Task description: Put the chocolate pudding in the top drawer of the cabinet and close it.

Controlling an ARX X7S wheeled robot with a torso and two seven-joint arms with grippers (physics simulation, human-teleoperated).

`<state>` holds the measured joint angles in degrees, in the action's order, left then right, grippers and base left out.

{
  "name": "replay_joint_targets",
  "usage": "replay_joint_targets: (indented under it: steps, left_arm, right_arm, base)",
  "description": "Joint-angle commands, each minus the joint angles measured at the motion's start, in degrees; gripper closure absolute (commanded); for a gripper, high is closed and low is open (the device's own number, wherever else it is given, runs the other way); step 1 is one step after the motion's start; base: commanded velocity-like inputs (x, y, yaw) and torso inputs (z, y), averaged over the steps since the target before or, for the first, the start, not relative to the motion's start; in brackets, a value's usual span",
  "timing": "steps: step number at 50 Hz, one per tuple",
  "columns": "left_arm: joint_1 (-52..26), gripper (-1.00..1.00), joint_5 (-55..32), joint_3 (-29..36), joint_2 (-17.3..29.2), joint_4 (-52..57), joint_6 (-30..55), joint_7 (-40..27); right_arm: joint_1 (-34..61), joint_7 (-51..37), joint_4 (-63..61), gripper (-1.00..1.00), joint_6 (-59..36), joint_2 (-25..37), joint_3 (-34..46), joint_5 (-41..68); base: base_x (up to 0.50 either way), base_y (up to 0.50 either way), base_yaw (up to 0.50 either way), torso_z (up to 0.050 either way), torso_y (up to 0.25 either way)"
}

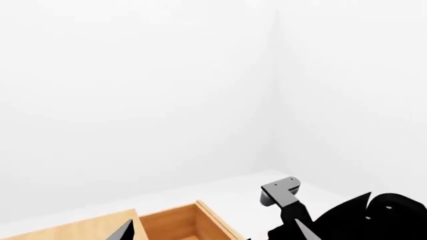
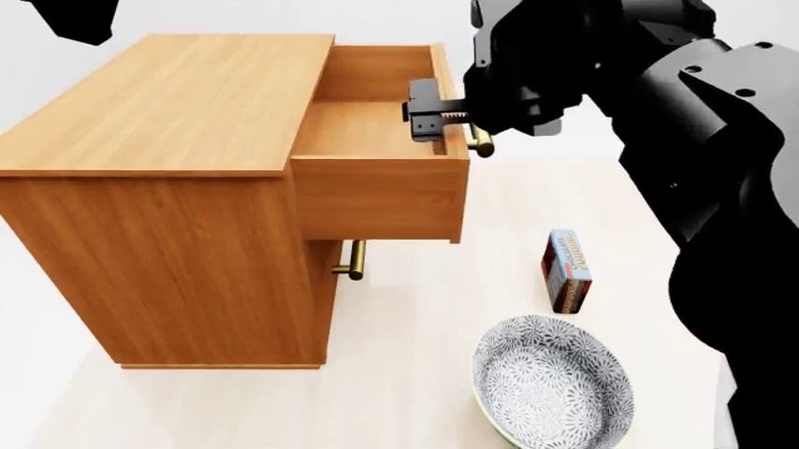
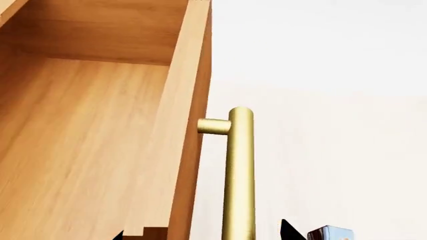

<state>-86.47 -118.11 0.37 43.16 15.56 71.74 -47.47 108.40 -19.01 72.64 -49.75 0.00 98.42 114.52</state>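
The chocolate pudding [image 2: 568, 271], a small dark red-brown box with a light blue edge, stands upright on the pale floor right of the cabinet [image 2: 163, 215]. The top drawer [image 2: 374, 196] is pulled out, its inside bare. My right gripper [image 2: 437, 114] hangs at the drawer's front. In the right wrist view the right gripper [image 3: 205, 234] is open, its fingertips either side of the drawer front and the brass handle [image 3: 239, 175]; the pudding's blue edge [image 3: 330, 233] peeks in beside them. My left gripper [image 1: 213, 235] is open and empty, high above the drawer [image 1: 175, 222].
A patterned grey bowl [image 2: 552, 383] lies on the floor in front of the pudding. The lower drawer is shut; its brass handle [image 2: 354, 260] sticks out under the open drawer. A dark part of the left arm [image 2: 69, 19] shows above the cabinet's far corner.
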Motion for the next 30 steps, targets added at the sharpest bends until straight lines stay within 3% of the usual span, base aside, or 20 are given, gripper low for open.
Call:
replay_joint_targets:
  steps: [1,10,18,30]
  left_arm:
    - [0.23,-1.00,2.91,-0.49,-0.80,-0.58,0.51,2.97]
    - [0.44,-1.00,2.68,-0.54,-0.51,-0.06,-0.06,2.89]
    - [0.02,-1.00,2.06,0.01,-0.32,0.18,-0.52,2.40]
    - [0.64,-1.00,4.07,0.02,-1.06,-0.03,-0.56,4.32]
  right_arm:
    - [1.55,0.46,2.35,-1.00,3.47,0.01,23.19,17.37]
    - [2.27,3.53,2.35,-1.00,6.36,0.01,46.51,37.28]
    - [1.80,5.75,2.36,-1.00,7.78,0.03,62.64,50.77]
    - [1.86,7.81,2.36,-1.00,8.64,0.24,77.06,61.89]
  base:
    - [0.00,0.00,0.00,0.000,0.000]
    - [0.00,0.00,0.00,0.000,0.000]
    - [0.00,0.00,0.00,0.000,0.000]
    - [0.00,0.00,0.00,0.000,0.000]
